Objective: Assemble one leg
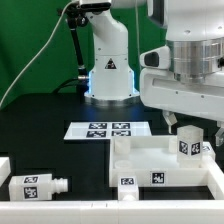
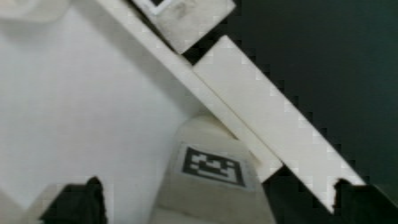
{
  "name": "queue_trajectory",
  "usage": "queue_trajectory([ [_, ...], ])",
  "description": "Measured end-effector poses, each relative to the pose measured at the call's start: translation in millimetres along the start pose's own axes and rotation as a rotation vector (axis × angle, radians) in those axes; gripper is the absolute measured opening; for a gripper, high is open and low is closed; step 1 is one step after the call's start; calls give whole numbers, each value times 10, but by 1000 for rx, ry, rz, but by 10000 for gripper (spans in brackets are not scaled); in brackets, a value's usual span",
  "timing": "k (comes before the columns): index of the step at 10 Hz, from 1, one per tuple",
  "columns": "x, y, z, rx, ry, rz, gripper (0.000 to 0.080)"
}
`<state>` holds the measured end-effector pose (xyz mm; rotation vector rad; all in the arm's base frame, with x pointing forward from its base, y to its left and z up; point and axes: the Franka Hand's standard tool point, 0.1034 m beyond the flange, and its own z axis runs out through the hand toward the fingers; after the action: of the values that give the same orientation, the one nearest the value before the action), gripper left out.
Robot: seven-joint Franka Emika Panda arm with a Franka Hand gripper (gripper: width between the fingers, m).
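Your gripper hangs at the exterior view's right, directly over a leg that stands upright at the near right corner of the tabletop. The post's tag faces the camera. It appears seated in or on a corner socket, though the joint itself is hidden.

In the wrist view the fingers are spread, dark tips either side of the tagged leg, with a gap visible on both sides. They pinch nothing. They do not touch the post.

A second leg lies on its side on the black surface at the exterior view's left, well apart from the tabletop, likely staged for a later step. The marker board lies flat between the robot base and the tabletop.

Judgement: the wide spread and centring suit either closing on the post to turn it home, or letting it go. Watch for tilt if the post is only partly seated.
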<state>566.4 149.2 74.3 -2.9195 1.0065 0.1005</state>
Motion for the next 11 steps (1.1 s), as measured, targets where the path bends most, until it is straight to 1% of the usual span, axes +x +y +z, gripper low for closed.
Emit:
queue_trajectory([
  [3,6,6,3,0,0,-220,649],
  [4,12,10,-1,-10,7,-336,649],
  [7,28,20,-6,-50,28,-690,649],
  [9,70,61,11,-56,21,-906,649],
  [10,85,73,9,-64,21,-1006,649],
  [11,94,80,7,-65,20,-1044,649],
])
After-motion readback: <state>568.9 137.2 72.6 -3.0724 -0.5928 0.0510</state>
